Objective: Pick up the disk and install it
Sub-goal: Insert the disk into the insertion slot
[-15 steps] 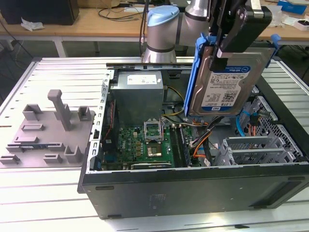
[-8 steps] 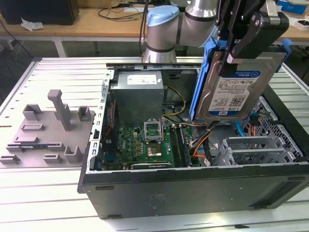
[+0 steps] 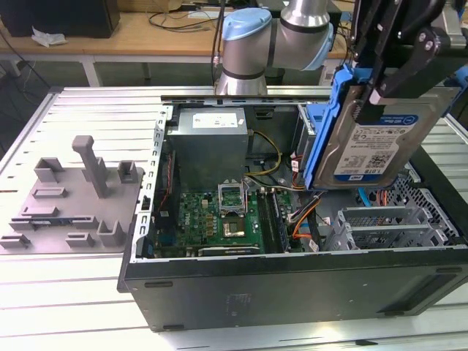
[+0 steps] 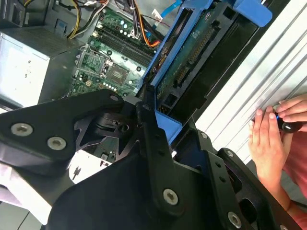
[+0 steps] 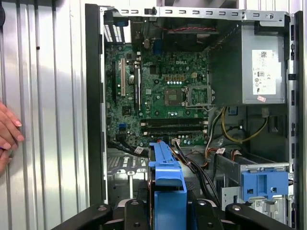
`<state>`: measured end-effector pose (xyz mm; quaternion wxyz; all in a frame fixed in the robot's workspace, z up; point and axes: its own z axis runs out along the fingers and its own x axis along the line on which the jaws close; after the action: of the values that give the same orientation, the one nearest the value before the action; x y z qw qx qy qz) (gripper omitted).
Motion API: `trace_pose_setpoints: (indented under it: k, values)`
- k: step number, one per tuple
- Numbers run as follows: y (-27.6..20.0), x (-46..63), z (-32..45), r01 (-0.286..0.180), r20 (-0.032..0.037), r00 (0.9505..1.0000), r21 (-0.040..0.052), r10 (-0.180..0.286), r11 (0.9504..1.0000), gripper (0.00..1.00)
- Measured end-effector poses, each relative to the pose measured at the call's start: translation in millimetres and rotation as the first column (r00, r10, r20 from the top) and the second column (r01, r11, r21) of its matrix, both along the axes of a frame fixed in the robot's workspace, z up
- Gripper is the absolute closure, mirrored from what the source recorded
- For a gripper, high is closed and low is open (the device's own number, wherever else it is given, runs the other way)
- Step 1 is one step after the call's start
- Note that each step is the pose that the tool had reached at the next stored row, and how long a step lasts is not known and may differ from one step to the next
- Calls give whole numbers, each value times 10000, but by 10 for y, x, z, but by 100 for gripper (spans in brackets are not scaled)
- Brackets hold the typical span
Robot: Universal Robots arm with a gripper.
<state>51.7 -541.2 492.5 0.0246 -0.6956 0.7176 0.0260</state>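
Black links of my claw (image 4: 148, 120) sit nearest in the second wrist view, its fingers clamped on the blue-framed disk (image 3: 380, 139), which I grip by its upper edge. That disk hangs tilted above the open computer case (image 3: 292, 274), over the end with the grey drive cage (image 3: 387, 223). Inside the case lie the green motherboard (image 3: 219, 216) and the grey power supply (image 3: 208, 135). Outside the case, a person's hand (image 4: 266, 139) is on the ribbed table (image 3: 66, 292).

Both wrist views well above drive-cage end
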Motion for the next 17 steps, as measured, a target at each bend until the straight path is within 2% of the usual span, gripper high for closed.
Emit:
trace_pose_setpoints:
  k: [17]
  values:
    - [-116,350,-8,-1,0,10000,22,1,10000,63]
